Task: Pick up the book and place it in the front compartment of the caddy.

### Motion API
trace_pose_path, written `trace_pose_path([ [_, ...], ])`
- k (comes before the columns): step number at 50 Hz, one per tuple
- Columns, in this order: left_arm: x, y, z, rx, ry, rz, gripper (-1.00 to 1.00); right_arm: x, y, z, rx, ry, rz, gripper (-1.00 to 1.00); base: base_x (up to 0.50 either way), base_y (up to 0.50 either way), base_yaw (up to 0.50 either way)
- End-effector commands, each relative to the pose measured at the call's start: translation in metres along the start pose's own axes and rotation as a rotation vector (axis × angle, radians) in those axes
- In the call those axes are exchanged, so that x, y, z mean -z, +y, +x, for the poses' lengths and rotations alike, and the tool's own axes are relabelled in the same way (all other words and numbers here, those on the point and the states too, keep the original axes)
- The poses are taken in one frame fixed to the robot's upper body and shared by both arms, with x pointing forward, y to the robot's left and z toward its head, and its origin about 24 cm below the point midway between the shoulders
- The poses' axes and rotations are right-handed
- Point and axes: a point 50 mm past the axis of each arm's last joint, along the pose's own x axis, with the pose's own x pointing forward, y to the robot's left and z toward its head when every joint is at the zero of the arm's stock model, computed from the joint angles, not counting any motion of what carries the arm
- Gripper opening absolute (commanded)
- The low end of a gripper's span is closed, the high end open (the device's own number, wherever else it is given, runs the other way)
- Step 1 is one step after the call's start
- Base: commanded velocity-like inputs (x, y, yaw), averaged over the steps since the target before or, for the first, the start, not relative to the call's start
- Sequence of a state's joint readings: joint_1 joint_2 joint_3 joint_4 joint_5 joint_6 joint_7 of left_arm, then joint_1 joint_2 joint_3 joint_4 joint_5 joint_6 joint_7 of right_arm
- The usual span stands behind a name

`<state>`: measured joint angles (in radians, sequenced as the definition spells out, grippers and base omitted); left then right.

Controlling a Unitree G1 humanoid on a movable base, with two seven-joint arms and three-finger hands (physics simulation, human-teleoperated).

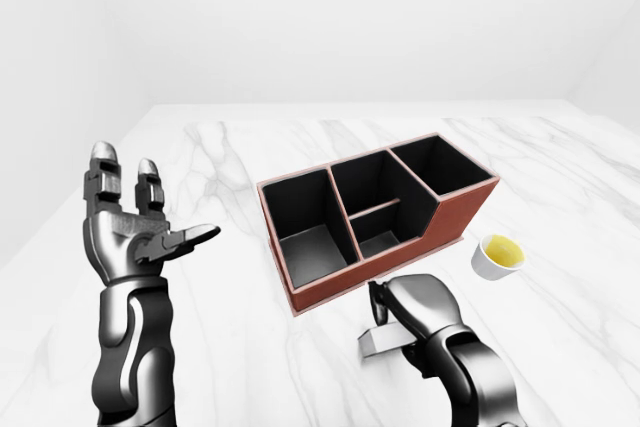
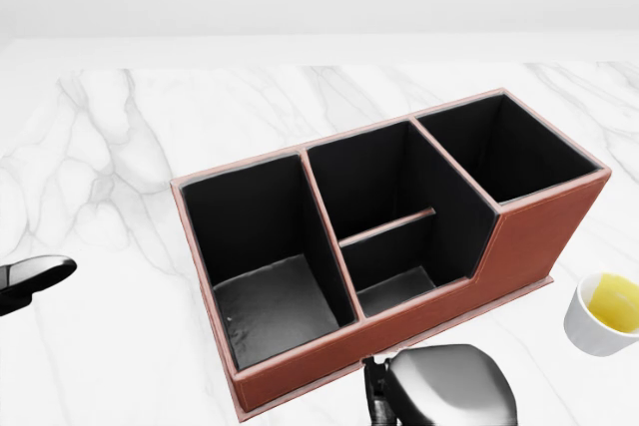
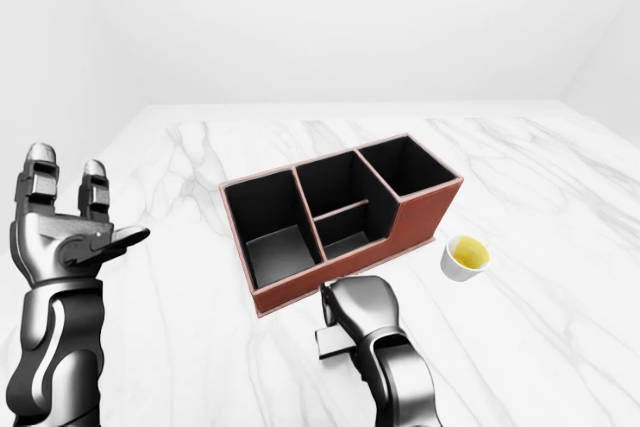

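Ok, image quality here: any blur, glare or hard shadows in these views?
Left-eye view: sharp, flat even light, caddy interiors near-black, soft shadow under the right hand. Head view: equally sharp, faint sheen on a compartment floor, the cup cut off at the right edge. No glare anywhere.

I see a white marble tabletop [image 1: 250,147] veined in soft grey; the caddy [image 1: 455,217] is reddish-brown outside, matte black inside, with paler pinkish rims; at its four o'clock a white cup [image 1: 498,257] holds yellow liquid; my left hand [image 1: 125,222] and right hand [image 1: 420,307] are glossy dark grey metal; under the right lies a grey book [image 1: 382,343]; the walls are plain white.
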<state>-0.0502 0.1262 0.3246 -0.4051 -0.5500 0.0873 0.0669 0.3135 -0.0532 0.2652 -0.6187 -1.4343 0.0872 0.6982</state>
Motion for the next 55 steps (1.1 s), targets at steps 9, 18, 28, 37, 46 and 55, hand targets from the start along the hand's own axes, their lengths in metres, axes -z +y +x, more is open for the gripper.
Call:
trace_pose_path([
  [9, -0.007, -0.001, -0.001, -0.002, -0.031, -0.003, 1.00, -0.022, -0.071, -0.030, 0.405, 0.087, -0.104, -1.00, 0.00, 0.00, 0.00],
  [18, -0.007, -0.001, -0.001, -0.002, -0.029, -0.005, 1.00, -0.024, -0.092, -0.037, 0.518, 0.168, -0.021, -1.00, 0.00, 0.00, 0.00],
  [28, -0.011, -0.002, -0.002, 0.000, -0.044, -0.008, 1.00, -0.020, -0.099, -0.052, 0.575, 0.269, 0.056, -1.00, 0.00, 0.00, 0.00],
  [37, -0.010, -0.002, -0.001, 0.000, -0.042, -0.007, 1.00, -0.024, -0.100, -0.058, 0.593, 0.243, 0.070, -1.00, 0.00, 0.00, 0.00],
  [46, -0.012, -0.003, -0.002, 0.001, -0.048, -0.008, 1.00, -0.023, -0.099, -0.059, 0.586, 0.260, 0.060, -1.00, 0.00, 0.00, 0.00],
  [55, -0.017, -0.002, -0.002, -0.002, -0.070, -0.013, 1.00, -0.002, -0.108, -0.059, 0.609, 0.381, -0.094, -1.00, 0.00, 0.00, 0.00],
])
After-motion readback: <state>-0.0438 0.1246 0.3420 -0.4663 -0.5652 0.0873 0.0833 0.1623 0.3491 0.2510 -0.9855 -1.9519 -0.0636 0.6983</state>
